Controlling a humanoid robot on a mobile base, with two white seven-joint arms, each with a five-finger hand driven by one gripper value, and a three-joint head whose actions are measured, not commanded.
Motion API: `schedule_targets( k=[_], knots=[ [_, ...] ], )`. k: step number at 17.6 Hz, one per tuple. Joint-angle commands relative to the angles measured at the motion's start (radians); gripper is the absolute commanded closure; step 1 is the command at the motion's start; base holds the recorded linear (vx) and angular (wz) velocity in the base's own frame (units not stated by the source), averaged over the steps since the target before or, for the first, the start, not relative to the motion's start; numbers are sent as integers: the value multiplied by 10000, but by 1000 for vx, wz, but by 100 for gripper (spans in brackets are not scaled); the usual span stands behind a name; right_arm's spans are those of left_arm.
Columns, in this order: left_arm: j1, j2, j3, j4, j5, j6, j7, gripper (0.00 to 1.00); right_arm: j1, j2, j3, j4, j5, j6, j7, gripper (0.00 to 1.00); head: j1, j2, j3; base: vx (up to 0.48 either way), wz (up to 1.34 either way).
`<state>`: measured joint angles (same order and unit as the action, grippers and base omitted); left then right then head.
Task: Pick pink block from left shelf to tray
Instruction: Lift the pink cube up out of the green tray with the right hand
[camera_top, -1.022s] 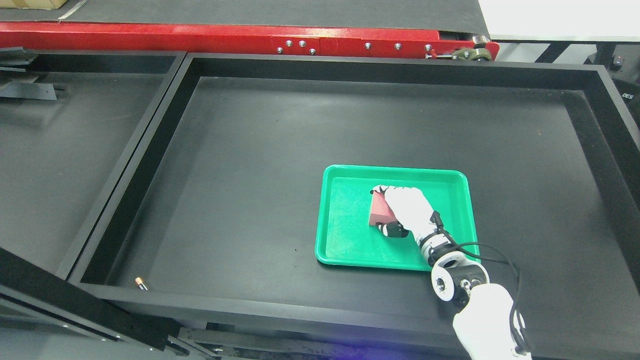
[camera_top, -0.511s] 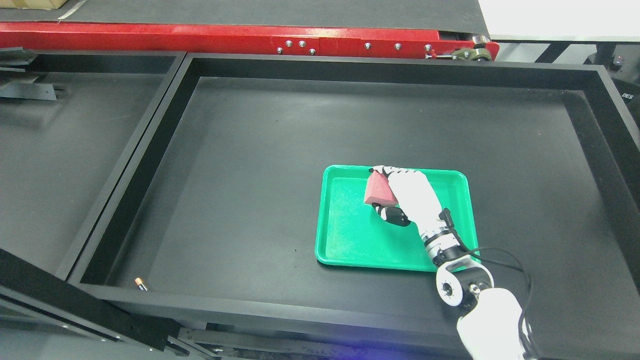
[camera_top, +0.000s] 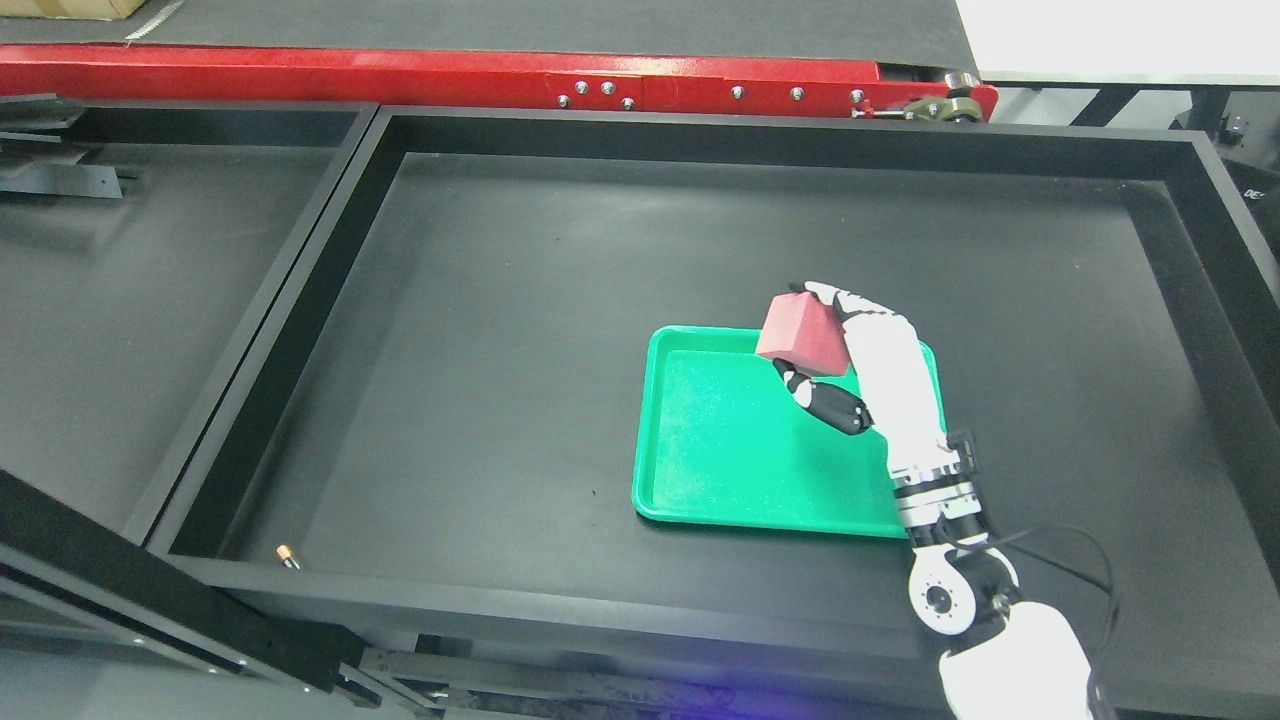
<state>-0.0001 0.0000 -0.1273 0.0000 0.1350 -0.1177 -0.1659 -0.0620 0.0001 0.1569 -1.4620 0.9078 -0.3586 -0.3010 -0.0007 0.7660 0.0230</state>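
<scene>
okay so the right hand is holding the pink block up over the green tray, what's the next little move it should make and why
Probably keep hold of the block and carry it on, up and away from the tray. The right hand grips the pink block raised over the far rim of the green tray, tilted and clear of the floor. Released here, it might land on the rim or tumble out, so keeping hold of it looks safer.

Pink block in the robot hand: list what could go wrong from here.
1. The pink block is pinched between fingertips and thumb of the right robot hand; it could slip.
2. It hangs over the far rim of the green tray, so a drop may bounce outside.
</scene>
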Motion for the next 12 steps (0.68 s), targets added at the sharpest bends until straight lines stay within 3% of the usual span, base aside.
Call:
schedule_targets(
  k=[1, 12],
  knots=[
    [200, 175, 0, -174, 0, -4, 2, 0, 374, -175, -603, -612, -457, -49, -58, 94, 0, 0, 0, -54, 0],
    [200, 175, 0, -174, 0, -4, 2, 0, 1017, -175, -833, -873, -917, -830, -318, 93, 0, 0, 0, -131, 78]
  ],
)
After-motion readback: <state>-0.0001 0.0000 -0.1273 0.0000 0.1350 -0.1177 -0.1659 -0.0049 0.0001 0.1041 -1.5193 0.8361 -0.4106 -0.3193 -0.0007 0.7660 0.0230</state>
